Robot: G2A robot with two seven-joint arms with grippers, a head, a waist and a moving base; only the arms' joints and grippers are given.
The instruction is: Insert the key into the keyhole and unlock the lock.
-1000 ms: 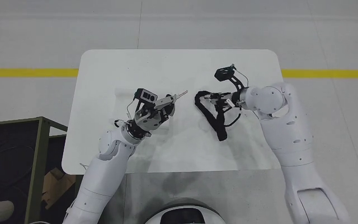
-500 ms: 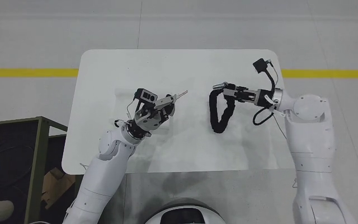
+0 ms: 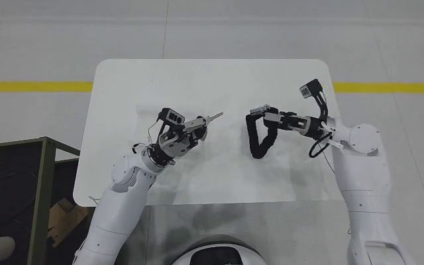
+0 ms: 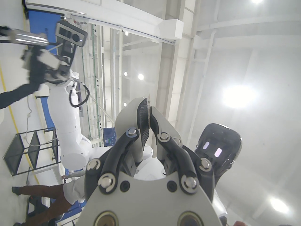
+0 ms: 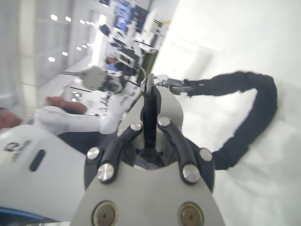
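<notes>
My left gripper [image 3: 197, 124] hovers over the left middle of the white table [image 3: 199, 76], shut on a thin metal key [image 3: 213, 117] whose tip points toward the other arm. In the left wrist view the key blade [image 4: 149, 105] is pinched edge-on between the pads. My right gripper [image 3: 271, 118] is right of centre, shut on a black fabric-covered cable lock [image 3: 258, 140]. The lock's metal head [image 3: 260, 109] faces the key, a short gap apart. In the right wrist view the metal head [image 5: 149, 82] sticks out past the fingertips and the black loop [image 5: 261, 109] hangs above the table.
A dark green bin [image 3: 30, 192] stands off the table's left front corner. A yellow floor line [image 3: 46, 86] runs behind the table. The table surface around both grippers is bare white.
The right arm swung out to the right and turned, carrying the lock so its metal head now faces the key. The left gripper with the key stayed about where it was.
</notes>
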